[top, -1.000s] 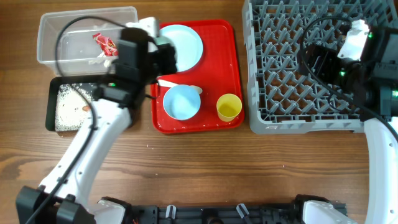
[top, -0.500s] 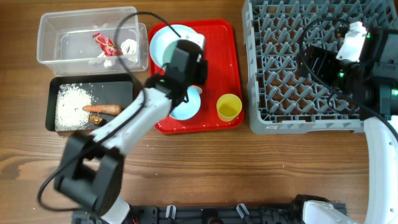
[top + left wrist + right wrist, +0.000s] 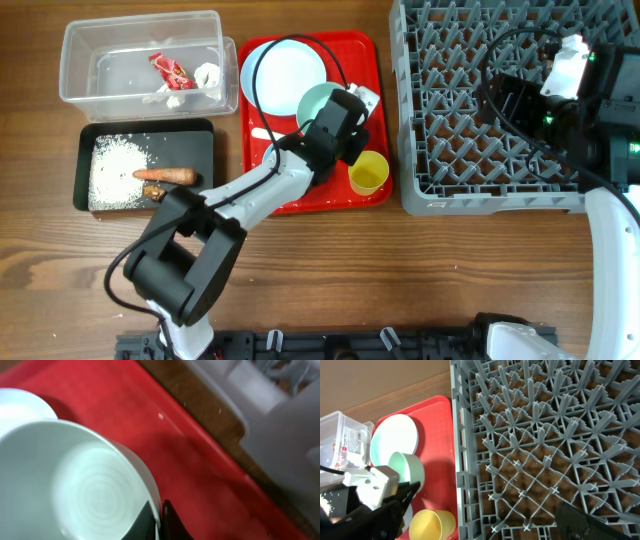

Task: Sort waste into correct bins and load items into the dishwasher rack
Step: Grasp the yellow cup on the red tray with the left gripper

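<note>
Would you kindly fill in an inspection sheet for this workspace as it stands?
Surface: wooden table.
Job's things: bowl held tilted above red tray; plate, spoon, yellow cup on it; rack shows no dishes; wrapper, tissue in clear tub; rice, carrot in black tray.
Clutter: nothing seen.
Grippers: left gripper shut on bowl rim; right gripper open above rack.
Cables: black cable loops over plate.
Surroundings: nothing seen.
</note>
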Motion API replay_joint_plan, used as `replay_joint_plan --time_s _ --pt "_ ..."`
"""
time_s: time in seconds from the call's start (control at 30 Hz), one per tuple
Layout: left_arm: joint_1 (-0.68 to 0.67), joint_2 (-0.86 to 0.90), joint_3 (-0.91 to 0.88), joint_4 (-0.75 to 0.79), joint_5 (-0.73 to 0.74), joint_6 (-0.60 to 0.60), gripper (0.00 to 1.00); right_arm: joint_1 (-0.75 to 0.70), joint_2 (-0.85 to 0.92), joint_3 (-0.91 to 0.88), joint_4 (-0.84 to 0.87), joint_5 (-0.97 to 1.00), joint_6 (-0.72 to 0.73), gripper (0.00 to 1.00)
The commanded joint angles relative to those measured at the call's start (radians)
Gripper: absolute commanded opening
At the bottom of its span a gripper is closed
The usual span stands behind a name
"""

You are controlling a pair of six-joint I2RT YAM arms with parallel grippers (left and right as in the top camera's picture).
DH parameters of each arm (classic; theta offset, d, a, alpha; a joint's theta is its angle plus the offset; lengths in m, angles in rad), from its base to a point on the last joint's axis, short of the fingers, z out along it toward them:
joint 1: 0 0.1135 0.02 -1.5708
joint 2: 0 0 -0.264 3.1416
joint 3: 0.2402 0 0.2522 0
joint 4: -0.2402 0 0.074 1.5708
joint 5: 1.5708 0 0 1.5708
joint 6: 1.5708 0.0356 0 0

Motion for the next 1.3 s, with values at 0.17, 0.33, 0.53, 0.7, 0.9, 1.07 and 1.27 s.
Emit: replay_joint_plan --time_s 0.17,0.33,0.53,0.7,0.9,1.07,1.27 --pt "-0.025 0.011 0.003 0.004 -0.01 0.024 0.49 -0.003 0.013 -0.004 0.007 -0.019 0.005 0.99" --pt "0.006 -0.039 0.013 -0.018 -0.016 -0.135 0.58 -0.003 0.013 -0.004 0.007 -0.019 0.005 1.0" --pt "0.104 -0.174 0.018 -0.101 0.188 -0.236 0.61 -0.003 0.013 -0.004 0.008 -0.019 0.005 0.99" --pt "0.138 -0.224 0.018 -0.212 0.42 -0.236 0.6 -0.003 0.013 -0.004 0.006 -0.019 0.005 1.0" --pt "0.089 -0.185 0.018 -0.365 0.516 -0.236 0.56 -0.003 0.013 -0.004 0.007 -0.019 0.006 1.0" --pt "0.038 -0.119 0.018 -0.397 0.508 -0.258 0.55 -0.003 0.013 -0.004 0.006 -0.019 0.006 0.99" --pt "0.05 -0.106 0.018 -0.382 0.495 -0.285 0.49 -0.003 0.013 -0.004 0.0 -0.019 0.006 1.0"
